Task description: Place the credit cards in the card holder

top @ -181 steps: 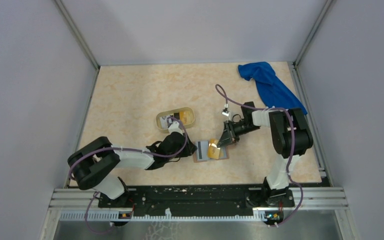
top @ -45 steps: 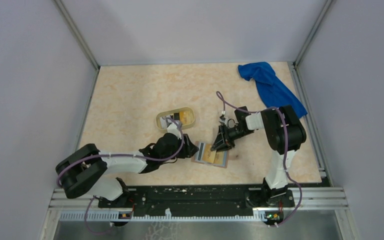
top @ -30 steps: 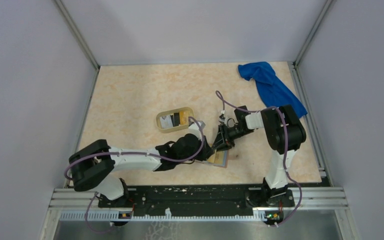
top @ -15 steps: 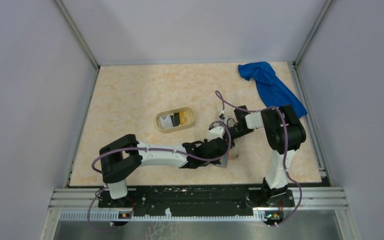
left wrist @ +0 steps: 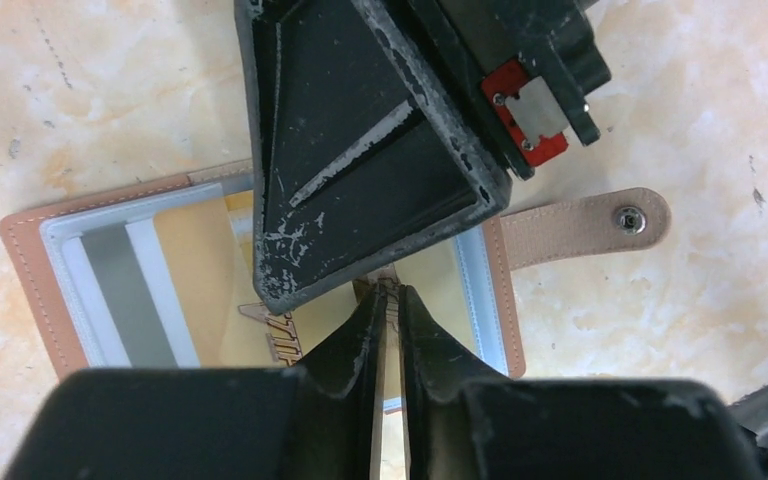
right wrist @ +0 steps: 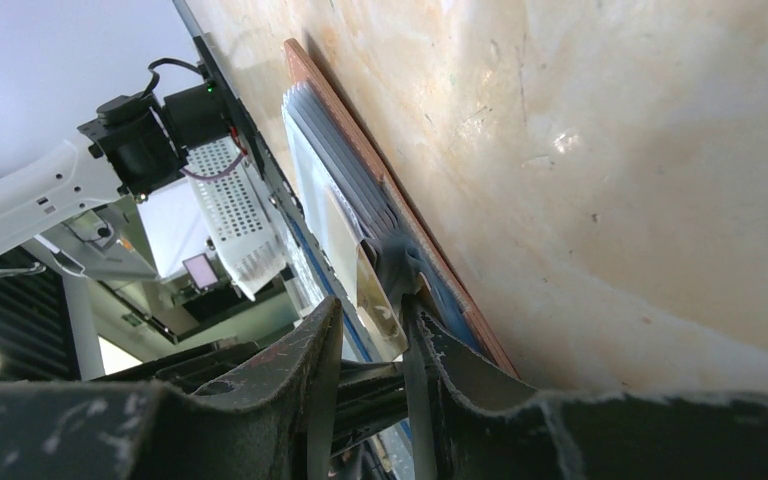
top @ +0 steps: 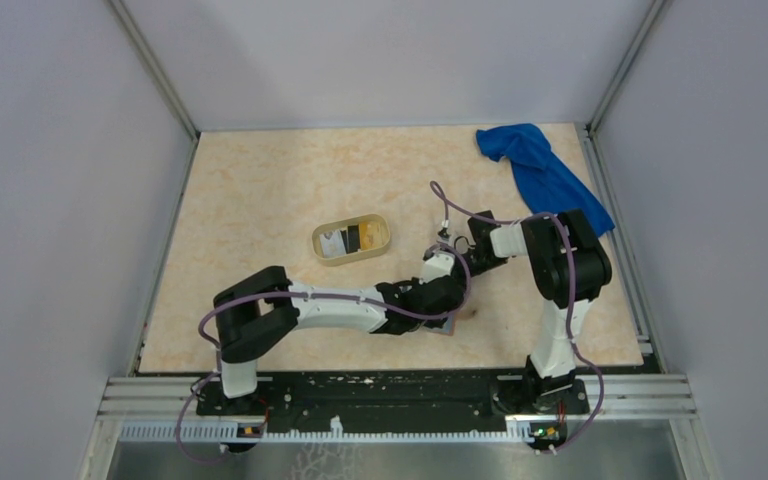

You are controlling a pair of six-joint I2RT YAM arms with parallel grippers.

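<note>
On the table (top: 260, 190), right of centre and toward the near edge, you have the card holder (left wrist: 28, 270) lying open and flat. Its snap strap (left wrist: 580, 225) is stretched out to one side. From the top view only its near corner (top: 447, 327) shows, under the left arm.

Slots: a yellow-orange card (left wrist: 200, 290) sits in the grey-blue pocket. A card with a grey stripe (left wrist: 110, 290) lies beside it.

Left gripper (left wrist: 388, 295): reached far across, directly over the open holder. Jaws nearly shut, no card seen between them. At the pocket below the fingertips, you cannot tell whether a card's lower edge has entered.

Right gripper (right wrist: 372, 320): low against the holder's inner face, just beside the left fingertips. Jaws released, a narrow gap between the fingers. The right wrist view looks along the holder's edge (right wrist: 335, 140) and shows a pale card through that gap.

Further out: the remaining cards (top: 350, 238) lie in the pale yellow oval tray (top: 318, 240), left of the holder and apart from it. A blue cloth (top: 540, 172) is crumpled at the far right corner.
</note>
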